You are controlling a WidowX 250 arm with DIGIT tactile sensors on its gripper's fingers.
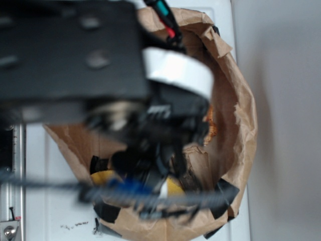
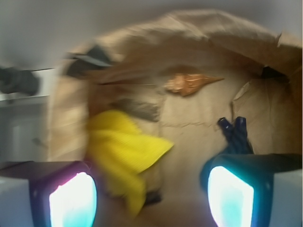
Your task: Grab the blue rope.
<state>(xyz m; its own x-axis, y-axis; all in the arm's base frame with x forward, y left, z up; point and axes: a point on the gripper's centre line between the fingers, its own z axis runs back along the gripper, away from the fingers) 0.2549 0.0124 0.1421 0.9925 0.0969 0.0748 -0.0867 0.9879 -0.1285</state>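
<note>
In the wrist view the gripper (image 2: 151,196) hangs over a brown paper bag (image 2: 199,38) with its jaws spread wide and nothing between them; the two finger pads (image 2: 73,201) glow pale cyan at 7 and 5 o'clock of the picture. The blue rope (image 2: 236,134) lies on the bag's floor at about 4 o'clock from the picture's centre, dark navy and twisted, two capped ends pointing up toward 12. Its lower part disappears behind the right-hand finger, just beside that pad; whether they touch I cannot tell, as the picture is blurred. A yellow cloth (image 2: 124,151) sprawls at 8 o'clock, between the pads but closer to the left-hand one, well apart from the rope. An orange spiral shell (image 2: 189,83) rests at about 1 to 2 o'clock near the bag's far wall, its tip pointing toward 3.

The exterior view looks down on the bag (image 1: 241,100) with its crumpled rim; the black arm (image 1: 70,50) fills the 10 o'clock quarter and covers most of the inside. Under it, at 6 o'clock, a patch of yellow cloth (image 1: 103,176) shows, and a grey braided cable (image 1: 50,185) crosses the frame low down. The rope cannot be made out for sure here
</note>
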